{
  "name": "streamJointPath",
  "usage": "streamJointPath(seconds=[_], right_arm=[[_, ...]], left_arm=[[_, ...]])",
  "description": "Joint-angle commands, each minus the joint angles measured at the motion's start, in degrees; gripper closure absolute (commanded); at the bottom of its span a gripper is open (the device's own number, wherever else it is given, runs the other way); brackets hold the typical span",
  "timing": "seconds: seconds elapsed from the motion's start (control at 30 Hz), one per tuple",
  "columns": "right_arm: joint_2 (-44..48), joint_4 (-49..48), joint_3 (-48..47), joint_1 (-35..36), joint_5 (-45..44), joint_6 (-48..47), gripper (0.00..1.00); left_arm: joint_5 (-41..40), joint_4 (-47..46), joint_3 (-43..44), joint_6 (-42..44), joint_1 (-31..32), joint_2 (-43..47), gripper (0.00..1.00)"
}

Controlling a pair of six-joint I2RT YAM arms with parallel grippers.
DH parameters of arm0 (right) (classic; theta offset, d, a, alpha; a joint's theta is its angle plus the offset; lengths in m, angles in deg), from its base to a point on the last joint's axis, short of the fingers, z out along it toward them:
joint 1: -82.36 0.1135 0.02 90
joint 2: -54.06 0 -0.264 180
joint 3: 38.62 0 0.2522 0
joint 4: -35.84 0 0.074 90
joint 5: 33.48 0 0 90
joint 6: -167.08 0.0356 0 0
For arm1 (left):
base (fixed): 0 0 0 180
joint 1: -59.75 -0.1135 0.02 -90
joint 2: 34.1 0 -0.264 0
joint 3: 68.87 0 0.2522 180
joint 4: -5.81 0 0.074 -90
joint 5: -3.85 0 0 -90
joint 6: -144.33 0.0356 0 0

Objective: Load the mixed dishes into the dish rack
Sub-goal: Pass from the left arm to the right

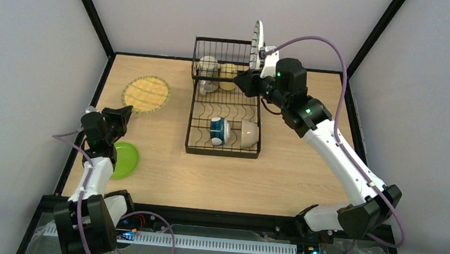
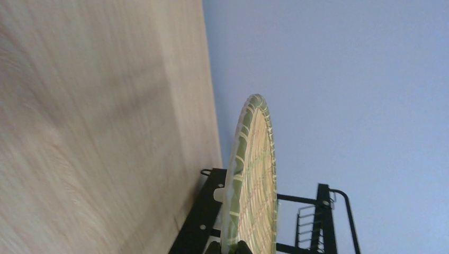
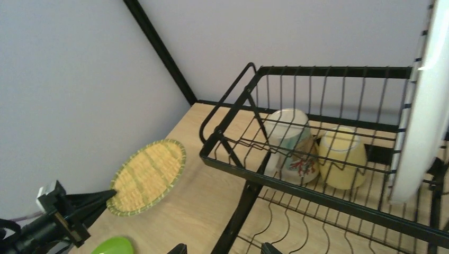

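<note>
The black wire dish rack stands mid-table. Its raised basket holds a beige mug and a yellow mug. A blue-white bowl and a white bowl lie in the lower part. The striped white plate stands on edge at the basket's right end. My right gripper hovers over the rack, open and holding nothing. My left gripper is shut on the near rim of the yellow woven plate, seen edge-on in the left wrist view. The lime-green plate lies by the left arm.
The black frame posts and grey walls close in the table at the back and sides. The right arm reaches across the table's right half toward the rack's back.
</note>
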Motion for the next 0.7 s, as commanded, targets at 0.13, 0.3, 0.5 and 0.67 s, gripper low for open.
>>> streamJointPath(seconds=[0.13, 0.3, 0.5, 0.67], right_arm=[[-3.1, 0.6, -5.2, 1.1, 7.6, 2.0, 0.21], [-3.9, 1.0, -5.6, 1.1, 10.7, 2.7, 0.18], [-4.2, 1.0, -5.4, 1.1, 14.9, 3.8, 0.15], [-4.6, -0.7, -4.2, 1.1, 18.9, 5.5, 0.11]], left_arm=[[-1.4, -2.3, 4.4, -3.6, 5.2, 6.8, 0.98], [-3.1, -1.4, 6.8, -3.9, 9.7, 9.4, 0.98], [-4.0, 0.4, 8.5, -3.6, 13.6, 12.6, 0.99], [-3.3, 2.1, 10.7, -2.3, 17.1, 13.6, 0.98]])
